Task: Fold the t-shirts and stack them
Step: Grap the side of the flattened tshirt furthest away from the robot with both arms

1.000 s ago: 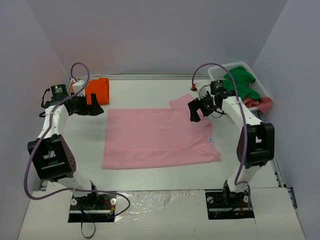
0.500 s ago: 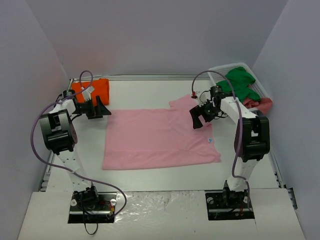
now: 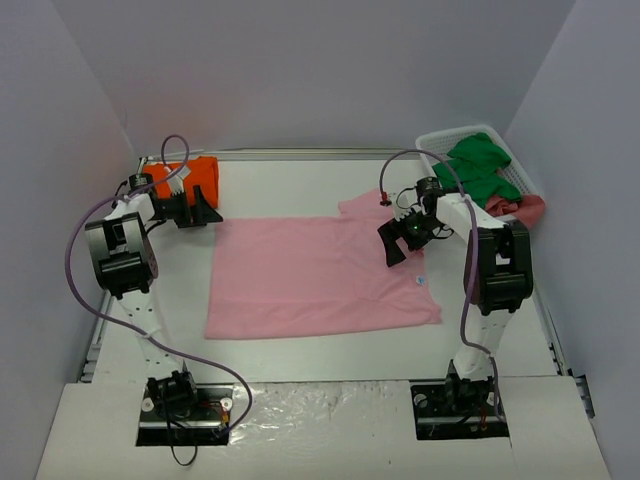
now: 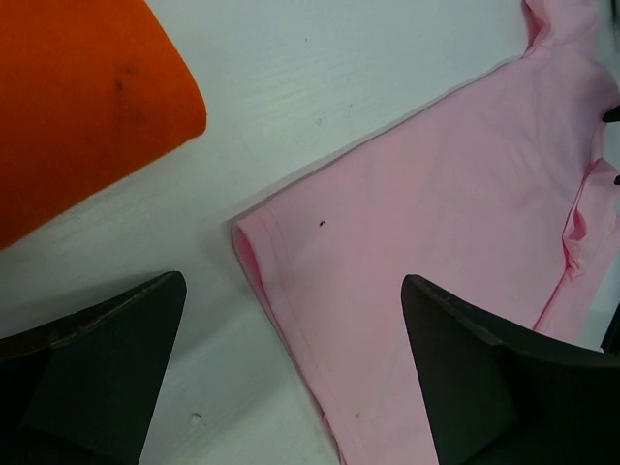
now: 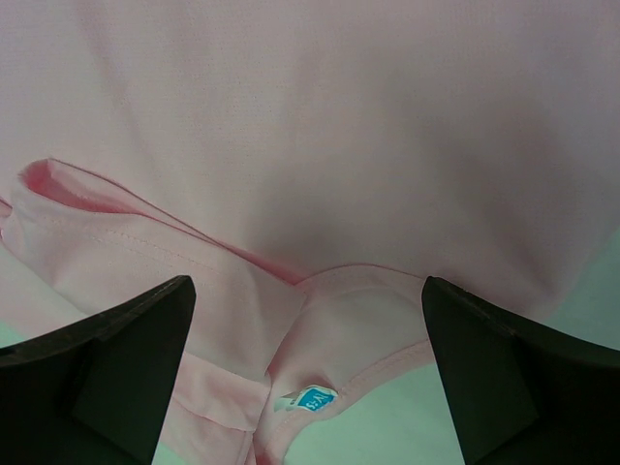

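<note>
The light pink t-shirt [image 3: 320, 275] lies spread flat in the middle of the table. The bright orange t-shirt [image 3: 190, 178] sits folded at the far left. My left gripper [image 3: 197, 213] is open and empty, low between the orange shirt and the pink shirt's far left corner [image 4: 254, 231]. The orange cloth [image 4: 77, 107] shows in its wrist view. My right gripper [image 3: 395, 245] is open and empty, low over the pink shirt's collar, whose blue label [image 5: 312, 397] lies between the open jaws.
A white slatted basket [image 3: 440, 145] at the far right holds green cloth [image 3: 478, 165] and a reddish cloth [image 3: 520, 208]. Grey walls close in the table on three sides.
The left gripper lowered and moved slightly right toward the pink shirt's far left corner. The right gripper lowered and shifted a little toward the pink shirt's collar. The shirts have not moved.
</note>
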Tool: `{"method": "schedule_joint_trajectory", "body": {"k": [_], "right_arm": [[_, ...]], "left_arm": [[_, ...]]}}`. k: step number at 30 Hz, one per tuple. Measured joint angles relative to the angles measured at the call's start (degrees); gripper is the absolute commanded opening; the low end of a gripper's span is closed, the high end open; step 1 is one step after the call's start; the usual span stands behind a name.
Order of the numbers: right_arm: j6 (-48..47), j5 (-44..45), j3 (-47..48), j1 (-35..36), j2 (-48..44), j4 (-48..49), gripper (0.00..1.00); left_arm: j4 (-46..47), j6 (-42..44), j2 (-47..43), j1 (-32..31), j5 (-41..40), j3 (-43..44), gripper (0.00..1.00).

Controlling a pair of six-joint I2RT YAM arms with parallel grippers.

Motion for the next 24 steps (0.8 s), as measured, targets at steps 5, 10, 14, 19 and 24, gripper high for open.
{"method": "schedule_joint_trajectory", "body": {"k": [5,10,14,19,24], "right_arm": [[-0.28,0.07,0.28,-0.04,0.79,-0.35,1.00],[-0.46,0.48,0.59,-0.04,1.99,-0.42,1.00],[-0.63,0.57,0.59,-0.09,1.99,-0.44,1.00],[-0.83,0.66,0.59,-0.09,1.99,-0.50,1.00],[-0.98,0.70,0.59,-0.09,1.99,-0.55,1.00]], "left_arm": [[0.07,0.74,2.62,-1.03,0.70,4.00,0.98],[-2.89,3.89,5.42,-2.97,1.99,8.55,0.87],[-5.75,7.23,6.21,-4.81,2.38,10.05,0.80],[-9.22,10.51,6.32,-6.10,2.10,10.43,0.65],[-12.83,14.05,6.45,-5.97,1.05,11.02,0.63]]}}
